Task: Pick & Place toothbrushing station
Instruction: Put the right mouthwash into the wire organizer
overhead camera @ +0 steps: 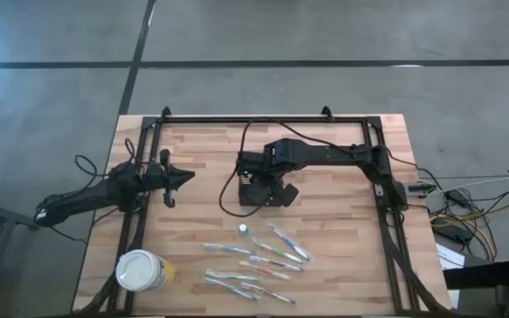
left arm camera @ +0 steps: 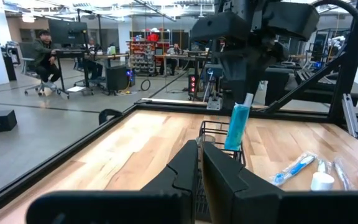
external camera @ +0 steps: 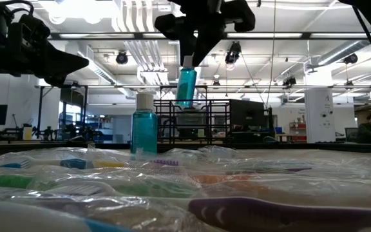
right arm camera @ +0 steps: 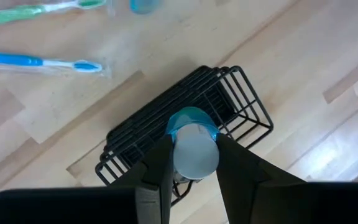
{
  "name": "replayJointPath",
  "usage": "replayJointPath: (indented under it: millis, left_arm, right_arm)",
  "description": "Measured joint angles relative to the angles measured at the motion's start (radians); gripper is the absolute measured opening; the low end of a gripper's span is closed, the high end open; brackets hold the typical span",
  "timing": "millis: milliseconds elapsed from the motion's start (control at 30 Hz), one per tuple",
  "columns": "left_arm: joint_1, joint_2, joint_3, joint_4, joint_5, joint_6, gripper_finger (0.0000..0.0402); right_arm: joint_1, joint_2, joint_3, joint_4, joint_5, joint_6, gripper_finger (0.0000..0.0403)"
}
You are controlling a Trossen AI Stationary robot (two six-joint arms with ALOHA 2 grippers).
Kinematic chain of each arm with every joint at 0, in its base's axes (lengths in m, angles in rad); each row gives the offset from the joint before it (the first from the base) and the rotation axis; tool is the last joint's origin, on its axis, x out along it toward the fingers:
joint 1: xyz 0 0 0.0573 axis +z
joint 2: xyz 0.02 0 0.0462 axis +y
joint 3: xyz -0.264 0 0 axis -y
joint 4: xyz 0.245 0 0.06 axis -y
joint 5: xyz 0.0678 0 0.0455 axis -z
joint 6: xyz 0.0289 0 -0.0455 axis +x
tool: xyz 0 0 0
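Observation:
The toothbrushing station, a black wire-mesh caddy (right arm camera: pixel 241 106), stands on the wooden table near its middle (overhead camera: pixel 263 193). My right gripper (right arm camera: pixel 194 168) hangs over it, pointing steeply down, shut on a small blue bottle (external camera: pixel 186 86) with a white cap. The bottle's lower end (left arm camera: pixel 232 144) is about level with the caddy's rim (left arm camera: pixel 211 127). My left gripper (left arm camera: pixel 201 163) waits at the table's left side (overhead camera: pixel 184 175), level, shut and holding nothing. My right gripper pinches the blue bottle's white cap end (right arm camera: pixel 196 152) between its two fingers, coming from above and pointing down. The bottle hangs below the fingers, slightly tilted, over the caddy. Whether its lower end touches the caddy, I cannot tell.
A second blue bottle with a white cap (external camera: pixel 144 125) stands nearer the front edge (overhead camera: pixel 243 230). Several wrapped toothbrushes (overhead camera: pixel 254 258) lie beside it. A round white tub with a yellow label (overhead camera: pixel 144 269) stands at the front left. A black frame rail (overhead camera: pixel 263 119) runs around the table.

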Motion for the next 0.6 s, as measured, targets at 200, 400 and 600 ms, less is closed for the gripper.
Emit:
replayJointPath:
  millis: [200, 400, 600]
  left_arm:
    - [0.0, 0.0, 0.0, -0.001, 0.0, 0.0, 0.0025]
    - [0.0, 0.0, 0.0, -0.002, 0.0, 0.004, 0.0025]
    - [0.0, 0.005, 0.0, -0.002, 0.0, 0.007, 0.0025]
  right_arm:
    - [-0.005, 0.0, -0.025, 0.019, -0.006, -0.038, 0.0086]
    - [-0.021, 0.019, -0.031, 0.033, -0.019, -0.076, 0.0086]
    - [-0.037, 0.074, -0.031, 0.046, -0.045, -0.092, 0.0086]
